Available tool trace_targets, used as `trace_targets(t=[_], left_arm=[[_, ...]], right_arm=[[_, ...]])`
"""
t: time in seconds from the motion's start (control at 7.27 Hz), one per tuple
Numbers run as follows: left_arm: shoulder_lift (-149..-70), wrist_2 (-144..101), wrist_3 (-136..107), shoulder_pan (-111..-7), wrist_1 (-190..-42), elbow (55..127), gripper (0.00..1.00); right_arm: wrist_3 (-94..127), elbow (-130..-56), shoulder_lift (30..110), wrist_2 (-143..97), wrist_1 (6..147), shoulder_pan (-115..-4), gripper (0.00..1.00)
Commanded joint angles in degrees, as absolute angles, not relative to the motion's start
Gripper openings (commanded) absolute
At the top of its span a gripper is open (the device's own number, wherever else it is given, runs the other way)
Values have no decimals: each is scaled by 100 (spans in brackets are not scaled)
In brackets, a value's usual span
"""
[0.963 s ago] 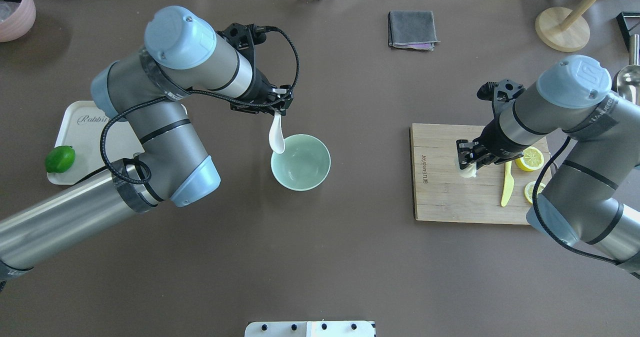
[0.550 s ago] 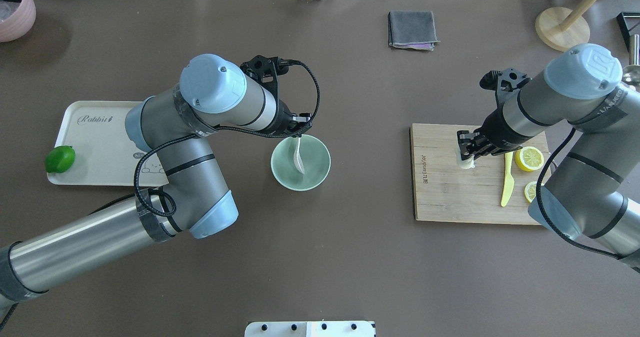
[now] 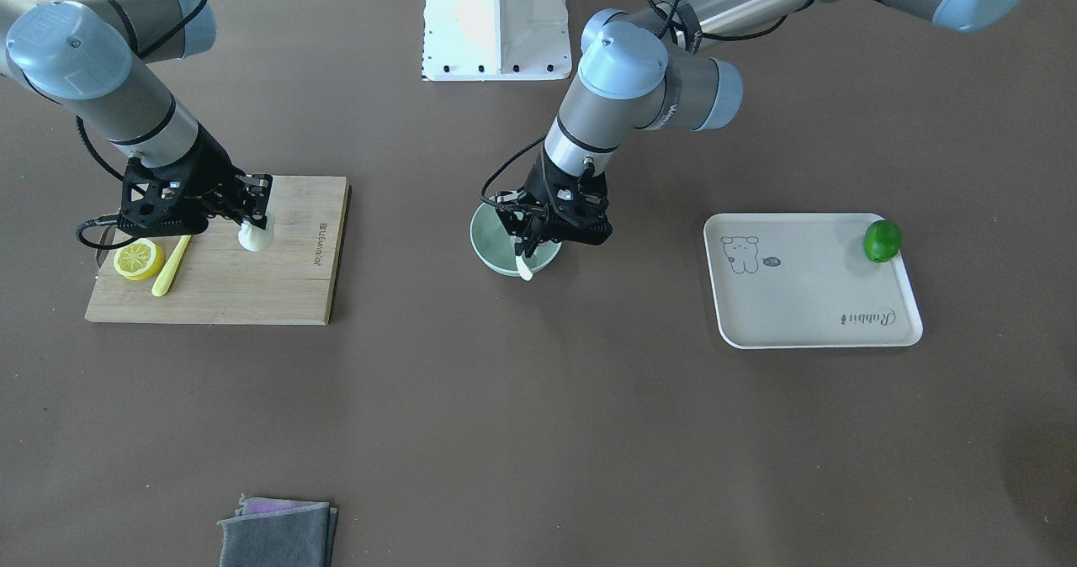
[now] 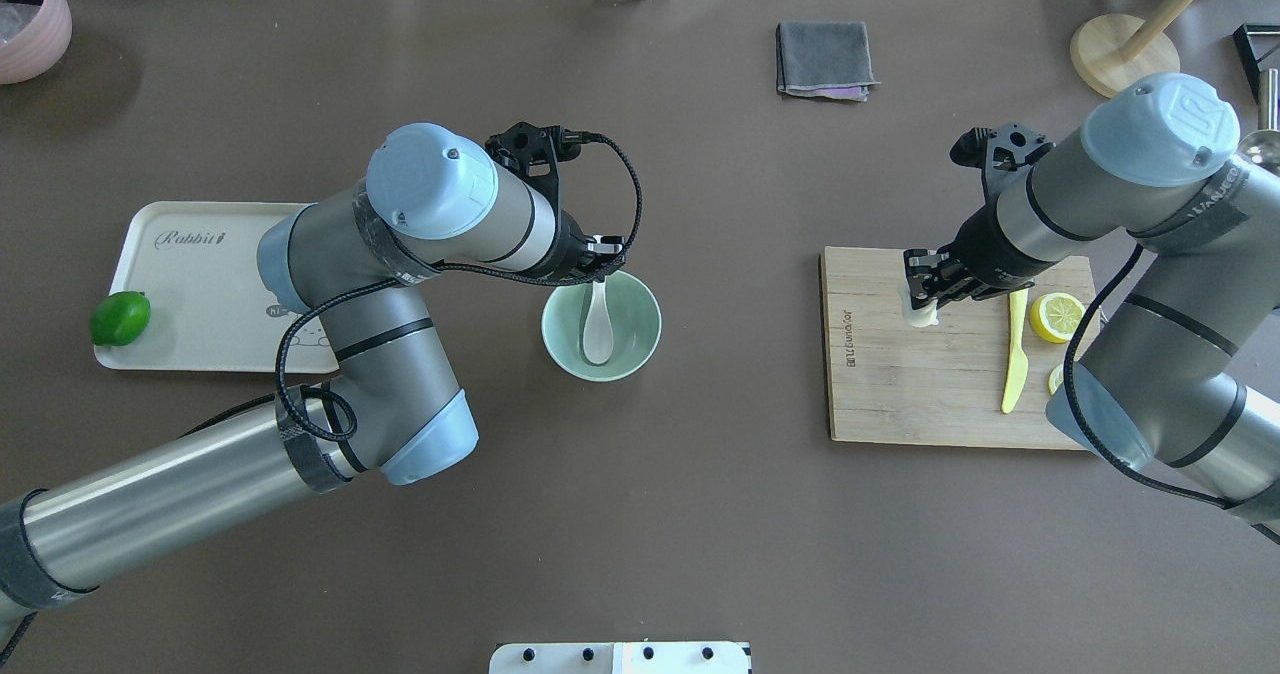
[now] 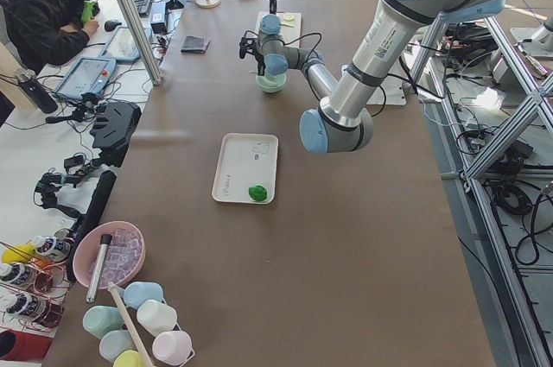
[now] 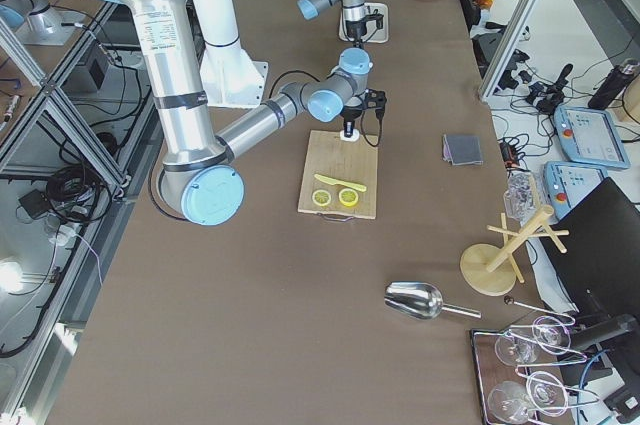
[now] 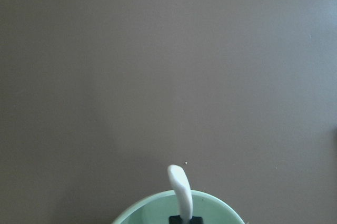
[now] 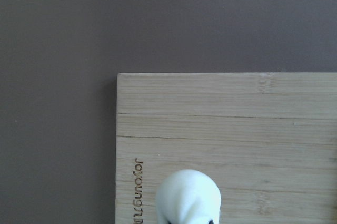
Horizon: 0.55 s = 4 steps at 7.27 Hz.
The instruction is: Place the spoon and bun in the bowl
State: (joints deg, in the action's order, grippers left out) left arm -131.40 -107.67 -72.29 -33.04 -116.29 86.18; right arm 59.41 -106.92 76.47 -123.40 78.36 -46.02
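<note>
The pale mint-green bowl [image 4: 637, 342] stands at the table's middle. My left gripper [image 4: 598, 272] is over its far rim, shut on the handle of the white spoon [image 4: 597, 332], whose scoop hangs down above the bowl. In the left wrist view the spoon [image 7: 179, 188] shows over the bowl's rim [image 7: 147, 209]. My right gripper [image 4: 922, 299] is shut on the cream-white bun [image 4: 918, 312] over the far left part of the wooden board [image 4: 900, 394]. The bun also shows in the right wrist view [image 8: 188, 197] and the front view [image 3: 255, 237].
A yellow-green knife [image 4: 1015, 354] and lemon slices [image 4: 1058, 316] lie on the board's right. A beige tray [image 4: 200, 284] with a lime [image 4: 120, 317] is at the left. A grey cloth [image 4: 823, 59], a pink bowl [image 4: 30, 14] and a wooden stand [image 4: 1125, 54] are at the far edge.
My left gripper moved right with the spoon, from beside the bowl's left rim to over the bowl; the scoop now hangs above it. My right gripper moved only slightly with the bun, over the board's far left.
</note>
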Motion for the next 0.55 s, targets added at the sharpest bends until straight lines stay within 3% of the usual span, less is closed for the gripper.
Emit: trace_targets(t=[0.0,0.41], left_arm=[[-13122,-10775,-7172,-3331,-11567,8657,98],[-12747,-11729,-6327,-4345,-11260,8989,98]], right_arm=[[6081,-10688,7410,-12349,7866,-4605,0],[6888,-10644,6665,-12340,7901,-4492,0]])
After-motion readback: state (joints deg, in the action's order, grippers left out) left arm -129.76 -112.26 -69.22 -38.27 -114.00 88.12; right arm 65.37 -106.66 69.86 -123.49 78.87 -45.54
